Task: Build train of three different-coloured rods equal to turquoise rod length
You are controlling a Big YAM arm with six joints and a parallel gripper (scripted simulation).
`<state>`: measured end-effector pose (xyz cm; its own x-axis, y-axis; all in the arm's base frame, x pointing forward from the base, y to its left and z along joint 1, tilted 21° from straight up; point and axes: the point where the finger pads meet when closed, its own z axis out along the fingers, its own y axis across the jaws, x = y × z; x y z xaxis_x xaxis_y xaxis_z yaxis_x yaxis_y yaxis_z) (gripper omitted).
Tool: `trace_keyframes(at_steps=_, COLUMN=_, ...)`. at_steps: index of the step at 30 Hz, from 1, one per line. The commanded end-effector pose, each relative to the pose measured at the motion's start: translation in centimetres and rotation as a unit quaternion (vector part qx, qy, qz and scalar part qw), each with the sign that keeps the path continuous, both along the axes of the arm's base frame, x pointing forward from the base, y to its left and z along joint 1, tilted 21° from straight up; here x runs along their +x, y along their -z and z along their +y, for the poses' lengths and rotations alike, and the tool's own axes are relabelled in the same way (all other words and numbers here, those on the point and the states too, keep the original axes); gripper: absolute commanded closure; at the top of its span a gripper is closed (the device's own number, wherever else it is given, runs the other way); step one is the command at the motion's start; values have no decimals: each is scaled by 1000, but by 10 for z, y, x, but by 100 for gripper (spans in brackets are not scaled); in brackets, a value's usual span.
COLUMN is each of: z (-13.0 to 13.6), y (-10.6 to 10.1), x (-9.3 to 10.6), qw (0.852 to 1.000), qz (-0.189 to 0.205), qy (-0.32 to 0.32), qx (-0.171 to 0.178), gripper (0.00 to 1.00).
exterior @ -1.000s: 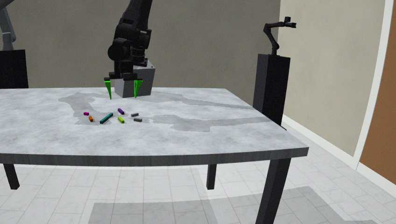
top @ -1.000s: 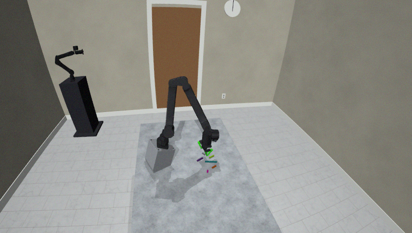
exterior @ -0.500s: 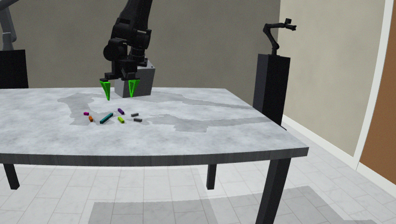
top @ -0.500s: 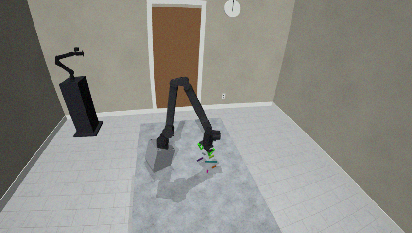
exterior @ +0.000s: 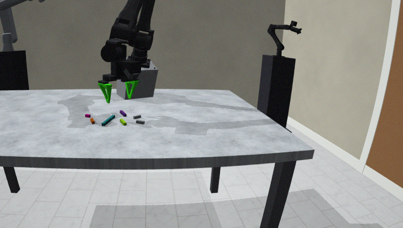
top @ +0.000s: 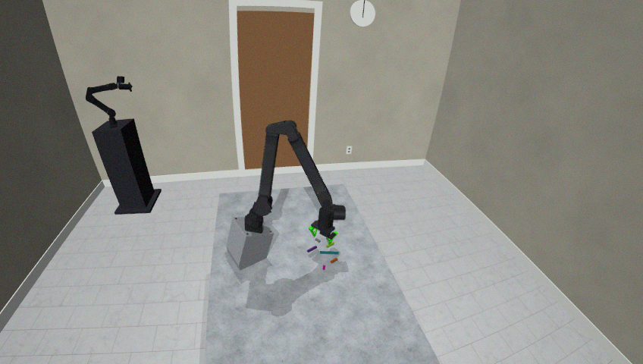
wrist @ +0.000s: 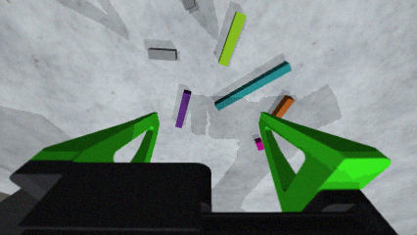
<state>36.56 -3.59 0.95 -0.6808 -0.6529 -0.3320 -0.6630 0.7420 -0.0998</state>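
Several small rods lie apart on the marble table. The turquoise rod is in the middle. Around it are a purple rod, a lime rod, an orange rod and a magenta rod. There are two grey rods: one nearer the purple rod, and another beyond it. My gripper is open and empty. It hangs above the table, behind the rods, closest to the purple one.
The arm's grey base block stands on the table behind the rods. A black pedestal with a camera arm stands on the floor beside the table. The table's front edge is well away from the rods.
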Motion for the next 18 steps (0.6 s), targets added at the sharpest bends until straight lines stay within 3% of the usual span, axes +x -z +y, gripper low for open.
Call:
trace_keyframes(at_steps=1, z=-6, y=-24, x=23, qw=999, qz=-41, qy=-24, qx=-16, gripper=0)
trace_keyframes(at_steps=3, z=-13, y=-11, x=19, qw=998, qz=-26, qy=-55, qx=-23, gripper=0)
trace_keyframes(at_steps=6, z=-17, y=-11, x=20, qw=995, qz=-29, qy=-91, qx=-35, gripper=0)
trace_keyframes(at_steps=8, z=-18, y=-24, x=25, qw=994, qz=-48, qy=-90, qx=-42, gripper=0)
trace_keyframes(at_steps=11, z=-11, y=-21, x=23, qw=993, qz=-45, qy=-99, qx=-40, gripper=0)
trace_keyframes(at_steps=12, z=-20, y=-11, x=21, qw=990, qz=-33, qy=-126, qx=-46, gripper=0)
trace_keyframes(at_steps=15, z=-21, y=-11, x=22, qw=990, qz=-35, qy=-125, qx=-48, gripper=0)
trace_keyframes(at_steps=16, z=-21, y=-22, x=24, qw=989, qz=-51, qy=-125, qx=-54, gripper=0)
trace_keyframes(at_steps=18, z=-25, y=-16, x=25, qw=984, qz=-47, qy=-158, qx=-62, gripper=0)
